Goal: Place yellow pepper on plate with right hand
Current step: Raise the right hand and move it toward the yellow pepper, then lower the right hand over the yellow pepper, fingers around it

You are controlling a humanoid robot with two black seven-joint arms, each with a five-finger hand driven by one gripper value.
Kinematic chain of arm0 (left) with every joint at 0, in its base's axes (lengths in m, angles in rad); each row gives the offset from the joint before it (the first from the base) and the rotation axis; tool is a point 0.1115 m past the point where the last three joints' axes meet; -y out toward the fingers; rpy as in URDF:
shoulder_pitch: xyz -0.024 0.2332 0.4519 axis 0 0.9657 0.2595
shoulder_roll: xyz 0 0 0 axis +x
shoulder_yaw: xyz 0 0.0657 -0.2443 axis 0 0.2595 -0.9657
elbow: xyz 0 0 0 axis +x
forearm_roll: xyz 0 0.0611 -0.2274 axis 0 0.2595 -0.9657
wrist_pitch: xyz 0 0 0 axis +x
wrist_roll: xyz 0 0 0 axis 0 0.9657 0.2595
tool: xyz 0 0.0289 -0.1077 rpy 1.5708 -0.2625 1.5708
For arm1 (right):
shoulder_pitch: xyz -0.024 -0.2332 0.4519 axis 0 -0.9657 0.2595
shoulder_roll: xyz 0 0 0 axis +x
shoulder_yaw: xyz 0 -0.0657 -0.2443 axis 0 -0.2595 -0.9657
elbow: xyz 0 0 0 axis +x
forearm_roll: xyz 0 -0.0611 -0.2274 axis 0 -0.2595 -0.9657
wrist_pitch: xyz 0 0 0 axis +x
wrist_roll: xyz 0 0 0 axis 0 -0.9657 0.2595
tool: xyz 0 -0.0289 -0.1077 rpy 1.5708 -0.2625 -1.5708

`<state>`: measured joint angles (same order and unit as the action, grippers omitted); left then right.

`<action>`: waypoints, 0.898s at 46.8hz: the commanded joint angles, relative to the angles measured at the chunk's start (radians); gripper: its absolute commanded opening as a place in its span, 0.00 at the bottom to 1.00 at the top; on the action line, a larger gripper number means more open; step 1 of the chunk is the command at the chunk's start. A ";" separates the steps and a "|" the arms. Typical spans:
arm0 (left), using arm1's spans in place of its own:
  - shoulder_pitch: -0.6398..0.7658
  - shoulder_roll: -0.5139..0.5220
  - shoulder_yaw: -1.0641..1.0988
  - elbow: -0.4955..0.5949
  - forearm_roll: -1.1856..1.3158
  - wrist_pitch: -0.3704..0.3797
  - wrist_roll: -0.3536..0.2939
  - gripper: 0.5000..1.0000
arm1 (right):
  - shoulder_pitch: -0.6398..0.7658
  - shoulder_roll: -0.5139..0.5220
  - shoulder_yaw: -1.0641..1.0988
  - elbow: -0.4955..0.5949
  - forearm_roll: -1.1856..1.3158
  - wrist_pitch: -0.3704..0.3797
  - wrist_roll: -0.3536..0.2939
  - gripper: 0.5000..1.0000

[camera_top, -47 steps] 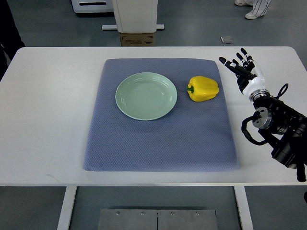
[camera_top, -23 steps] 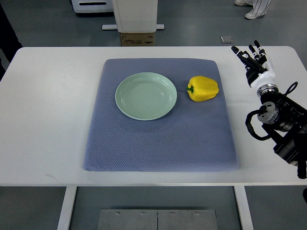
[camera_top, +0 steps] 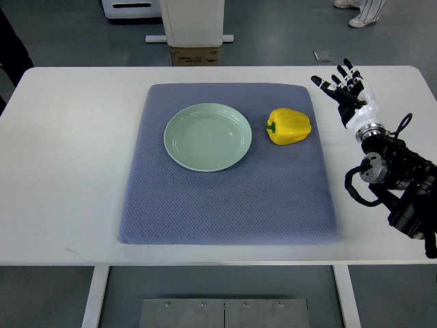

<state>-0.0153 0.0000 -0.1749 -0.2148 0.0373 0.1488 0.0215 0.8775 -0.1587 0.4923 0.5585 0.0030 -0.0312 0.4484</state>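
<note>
- The yellow pepper (camera_top: 289, 126) lay on its side on the blue-grey mat (camera_top: 225, 198), just beside the right rim of the pale green plate (camera_top: 179, 153) and apart from it.
- The pepper's green stem pointed left toward the plate, so its long axis ran roughly left-to-right across the mat.
- The right hand (camera_top: 348, 94) stood over the bare white tabletop (camera_top: 75, 150), off the mat's right edge, to the right of the pepper and slightly farther from the camera.
- The fingers (camera_top: 332, 85) of the right hand were spread apart and held nothing; the fingertips pointed up and left in the top view.
- The pepper therefore lay to the left of the hand, with the plate farther left along the same line. In judgement, the reach must travel leftward over the mat edge to the pepper.
- No left arm showed in the view; the right hand was the only one near the pepper.
- Compared with half a second earlier, the right hand had swung back leftward and slightly nearer, closing part of the gap to the pepper.
- The pepper and plate had not moved between the frames.
</note>
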 commanded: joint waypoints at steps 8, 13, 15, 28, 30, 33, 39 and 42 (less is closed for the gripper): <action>0.000 0.000 0.000 0.000 -0.001 0.000 0.000 1.00 | 0.049 -0.050 -0.084 0.044 0.000 0.001 -0.030 1.00; 0.000 0.000 0.000 0.000 -0.001 0.000 0.000 1.00 | 0.064 -0.103 -0.133 0.133 -0.001 -0.001 -0.031 1.00; 0.000 0.000 0.000 0.000 -0.001 0.000 0.000 1.00 | 0.074 -0.128 -0.149 0.182 -0.009 -0.003 -0.031 1.00; 0.000 0.000 0.000 0.000 -0.001 0.000 0.000 1.00 | 0.100 -0.216 -0.173 0.396 -0.224 -0.007 -0.030 1.00; 0.000 0.000 0.000 0.000 -0.001 0.000 0.000 1.00 | 0.100 -0.219 -0.173 0.403 -0.254 -0.007 -0.030 1.00; 0.000 0.000 0.000 0.000 -0.001 0.000 0.000 1.00 | 0.100 -0.223 -0.173 0.414 -0.293 -0.007 -0.030 1.00; 0.000 0.000 0.000 0.000 -0.001 0.000 0.000 1.00 | 0.107 -0.239 -0.225 0.434 -0.374 -0.009 -0.028 1.00; 0.000 0.000 0.000 0.000 -0.001 0.000 0.000 1.00 | 0.130 -0.248 -0.270 0.443 -0.403 -0.010 -0.028 1.00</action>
<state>-0.0153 0.0000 -0.1749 -0.2147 0.0369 0.1488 0.0215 0.9889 -0.3995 0.2606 0.9936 -0.3759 -0.0395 0.4189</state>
